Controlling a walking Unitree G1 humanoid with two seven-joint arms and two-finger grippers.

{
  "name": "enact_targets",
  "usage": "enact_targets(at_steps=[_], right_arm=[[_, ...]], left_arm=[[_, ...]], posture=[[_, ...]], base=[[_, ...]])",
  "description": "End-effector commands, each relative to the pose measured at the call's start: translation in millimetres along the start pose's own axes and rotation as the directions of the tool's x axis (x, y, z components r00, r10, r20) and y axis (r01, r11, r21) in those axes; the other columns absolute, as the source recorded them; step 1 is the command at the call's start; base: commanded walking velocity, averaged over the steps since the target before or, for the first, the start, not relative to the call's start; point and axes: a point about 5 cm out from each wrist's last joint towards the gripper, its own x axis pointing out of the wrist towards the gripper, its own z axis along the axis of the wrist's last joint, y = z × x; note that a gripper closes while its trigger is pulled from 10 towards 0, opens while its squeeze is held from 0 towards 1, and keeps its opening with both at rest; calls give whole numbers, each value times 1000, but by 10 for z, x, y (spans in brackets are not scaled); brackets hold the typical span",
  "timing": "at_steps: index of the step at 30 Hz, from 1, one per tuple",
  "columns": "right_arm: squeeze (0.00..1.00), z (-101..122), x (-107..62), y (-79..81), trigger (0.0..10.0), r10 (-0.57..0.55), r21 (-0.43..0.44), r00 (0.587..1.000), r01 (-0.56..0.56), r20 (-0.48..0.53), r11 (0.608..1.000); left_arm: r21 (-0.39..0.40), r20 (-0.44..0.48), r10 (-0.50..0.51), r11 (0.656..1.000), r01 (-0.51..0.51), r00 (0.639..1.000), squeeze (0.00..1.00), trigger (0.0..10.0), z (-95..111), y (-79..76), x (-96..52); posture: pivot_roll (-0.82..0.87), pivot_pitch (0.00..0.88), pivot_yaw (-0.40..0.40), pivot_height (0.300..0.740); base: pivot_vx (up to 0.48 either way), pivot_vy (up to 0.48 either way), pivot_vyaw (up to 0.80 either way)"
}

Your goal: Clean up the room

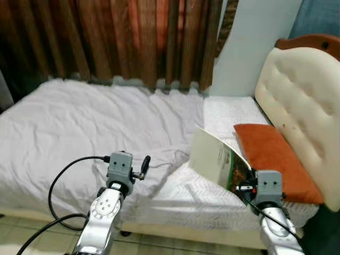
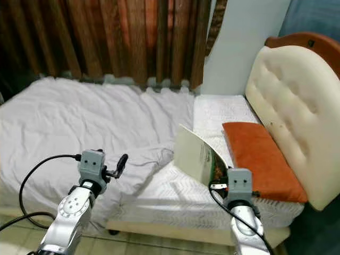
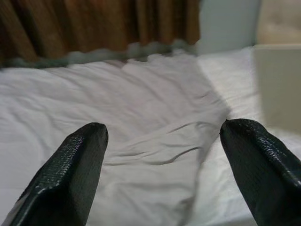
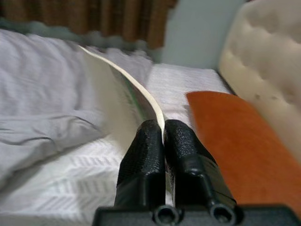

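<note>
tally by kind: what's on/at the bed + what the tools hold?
Orange pillow: 1
Grey blanket: 1
Booklet, clamped in right tool: 1
Padded headboard: 1
Left tool, open, holding nothing: 0
Total: 4

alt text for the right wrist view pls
The right gripper, seen along its two black fingers, is shut on the edge of a thin booklet held above a white bed. An orange pillow lies beside it against a cream padded headboard.
</note>
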Motion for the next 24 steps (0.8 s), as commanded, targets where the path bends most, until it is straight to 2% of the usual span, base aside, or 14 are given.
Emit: enact_targets(at_steps=[1,3,9,21,24], right_arm=[[0,138,69,-52,10000,-7,10,998,6,60,1000],[0,132,86,-9,10000,16,13,998,-17,57,1000],[0,120,94,18,10000,32,16,998,-33,54,999],[0,90,128,18,10000,31,26,999,-32,45,999],[0,61,118,-4,10000,12,27,999,-13,31,1000]], left_arm=[[31,38,-8,1000,7,999,0,10000,92,-64,46],[-17,68,-17,1000,18,998,0,10000,138,-74,49],[-21,71,-31,999,32,997,0,10000,129,-82,40],[49,60,-129,991,126,990,0,10000,139,-161,88],[69,59,-155,986,151,986,0,10000,145,-187,102]], posture=[[25,0,-64,740],[29,0,-66,740],[32,0,-67,740],[28,0,-48,740],[23,0,-41,740]], base=[[0,0,0],[187,150,0],[382,289,0],[388,282,0],[419,0,-267]])
